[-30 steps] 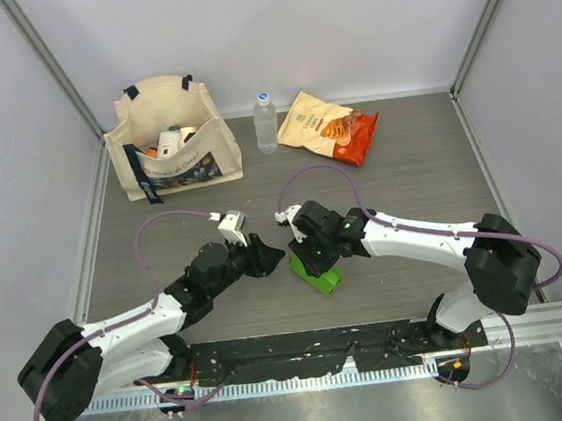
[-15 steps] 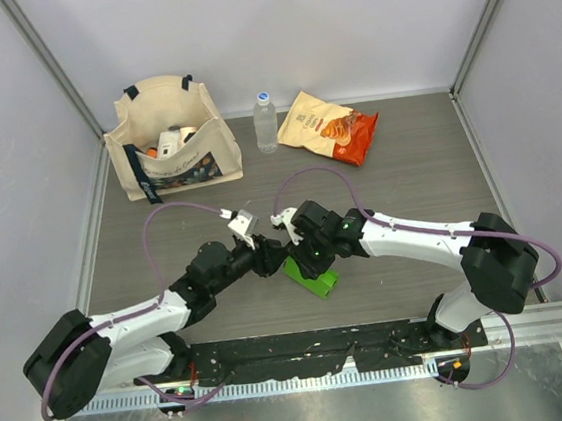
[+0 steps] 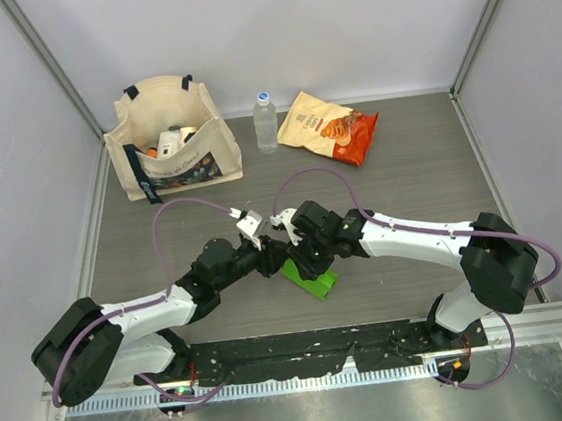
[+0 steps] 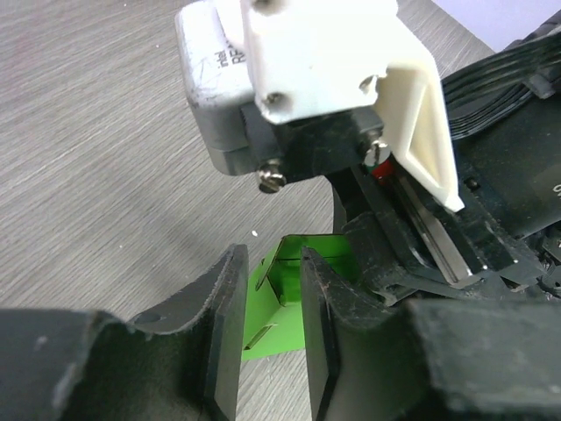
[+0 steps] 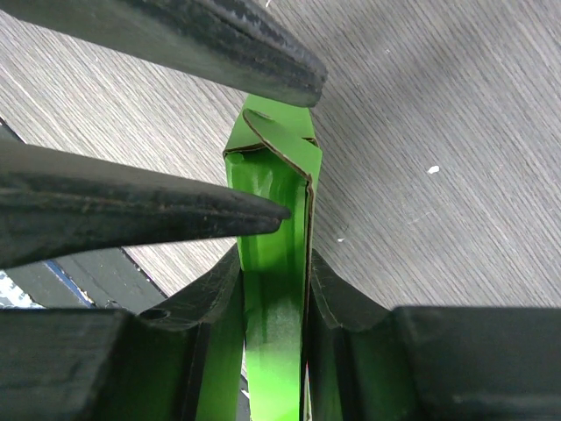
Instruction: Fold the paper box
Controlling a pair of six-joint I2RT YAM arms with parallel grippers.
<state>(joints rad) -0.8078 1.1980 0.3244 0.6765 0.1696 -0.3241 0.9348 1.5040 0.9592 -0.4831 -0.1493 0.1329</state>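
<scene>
Near edge, centre: left gripper [image 4: 273,263] and right gripper [image 5: 273,289] meet at the paper box [image 3: 310,280]. The right one clamps its sides and the left one's parted fingers straddle its end (no passage between the wrists).
Above the wrists: purple cables [image 3: 319,170] arch over both.
Far-left corner: upright tote bag [image 3: 171,140] blocks the way.
Far edge, middle: standing water bottle [image 3: 266,122], with the snack bag [image 3: 329,125] just beside it.
Right edge: bare worktop [image 3: 428,170] beyond the right forearm, passable.
Centre-left: bare strip between tote bag and left arm.
</scene>
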